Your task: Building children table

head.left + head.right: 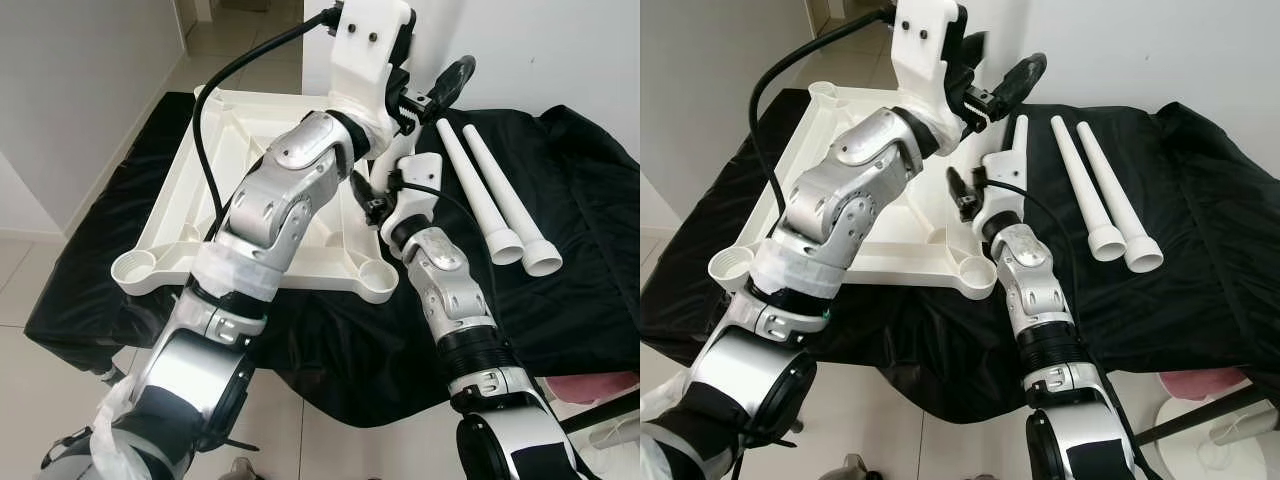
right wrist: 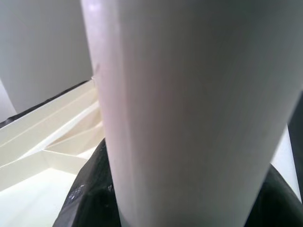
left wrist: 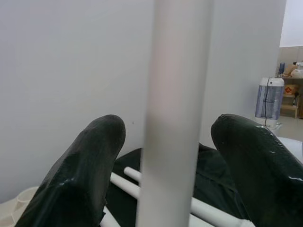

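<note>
Black-draped surface (image 1: 560,300) bears upturned tabletop (image 1: 245,125) and three legs (image 1: 505,205).

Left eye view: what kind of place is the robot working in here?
Probably a room in a home, used as an assembly spot. The floor is pale tile and the wall plain white, with an upside-down white tabletop and three loose table legs laid on a black cloth.

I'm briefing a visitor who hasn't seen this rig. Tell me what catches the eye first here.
The upturned white tabletop on the black cloth stands out, with three loose white legs lying beside it. Above its near right corner, the right gripper clasps a fourth leg, and the left gripper straddles it higher up.
</note>
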